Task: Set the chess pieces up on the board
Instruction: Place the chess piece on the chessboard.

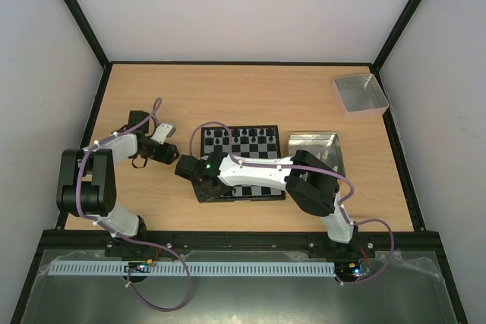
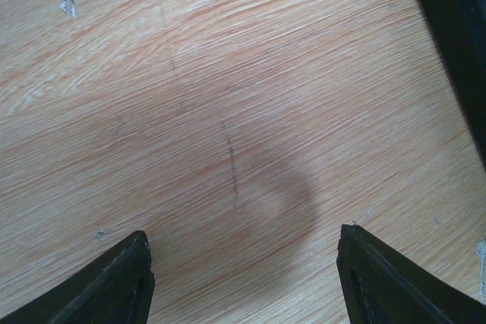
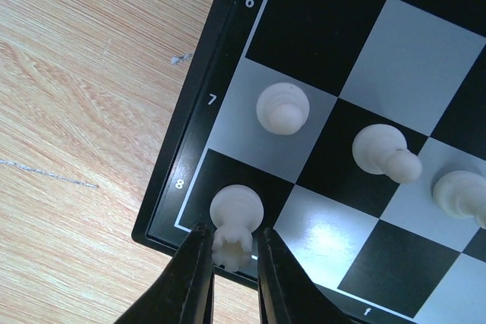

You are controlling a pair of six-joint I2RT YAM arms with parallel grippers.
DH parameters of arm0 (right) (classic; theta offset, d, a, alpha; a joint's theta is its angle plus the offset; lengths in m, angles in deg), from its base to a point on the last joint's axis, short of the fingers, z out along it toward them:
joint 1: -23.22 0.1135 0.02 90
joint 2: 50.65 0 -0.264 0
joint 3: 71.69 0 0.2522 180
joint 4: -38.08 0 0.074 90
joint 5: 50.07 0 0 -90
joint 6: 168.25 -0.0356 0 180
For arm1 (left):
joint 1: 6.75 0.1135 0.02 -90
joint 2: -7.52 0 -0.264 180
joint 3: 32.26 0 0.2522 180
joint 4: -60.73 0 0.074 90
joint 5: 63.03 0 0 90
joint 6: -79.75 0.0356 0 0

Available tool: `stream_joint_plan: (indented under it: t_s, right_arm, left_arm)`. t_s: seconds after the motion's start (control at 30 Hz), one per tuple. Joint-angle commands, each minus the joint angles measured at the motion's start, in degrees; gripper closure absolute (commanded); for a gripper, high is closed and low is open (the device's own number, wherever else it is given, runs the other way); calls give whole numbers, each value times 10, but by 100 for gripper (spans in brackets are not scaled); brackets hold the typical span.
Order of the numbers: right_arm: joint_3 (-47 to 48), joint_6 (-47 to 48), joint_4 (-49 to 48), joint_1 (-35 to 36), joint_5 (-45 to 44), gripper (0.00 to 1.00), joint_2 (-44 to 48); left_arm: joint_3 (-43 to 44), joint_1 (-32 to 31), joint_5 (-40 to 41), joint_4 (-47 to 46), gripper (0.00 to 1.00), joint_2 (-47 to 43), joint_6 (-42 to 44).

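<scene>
The board [image 1: 254, 154] lies mid-table, with black pieces [image 1: 231, 136] on its far rows. My right gripper [image 1: 202, 190] is over the board's near-left corner. In the right wrist view the gripper [image 3: 232, 230] is shut on a white rook [image 3: 237, 206] that stands on the dark corner square beside the rim's "8". Three white pawns [image 3: 282, 108] stand along the neighbouring row. My left gripper [image 1: 173, 155] hovers left of the board. In its wrist view it [image 2: 244, 233] is open and empty over bare wood, with the board's rim [image 2: 456, 36] at the top right.
A shiny metal tray [image 1: 313, 135] lies right of the board. A grey square box [image 1: 361, 94] stands at the back right corner. The right arm stretches across the board's near rows. Dark frame rails edge the table.
</scene>
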Motion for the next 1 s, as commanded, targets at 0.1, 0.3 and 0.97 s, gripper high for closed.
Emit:
stream_joint_plan:
  t_s: [0.1, 0.3, 0.97]
  right_arm:
    - [-2, 4, 16, 5, -10, 85, 6]
    - [3, 8, 14, 5, -7, 80, 3]
    - [32, 17, 17, 5, -4, 80, -19]
  left_arm:
    - [1, 2, -7, 30, 33, 13, 3]
    - [4, 2, -8, 31, 33, 19, 4]
    - [5, 2, -11, 33, 33, 24, 6]
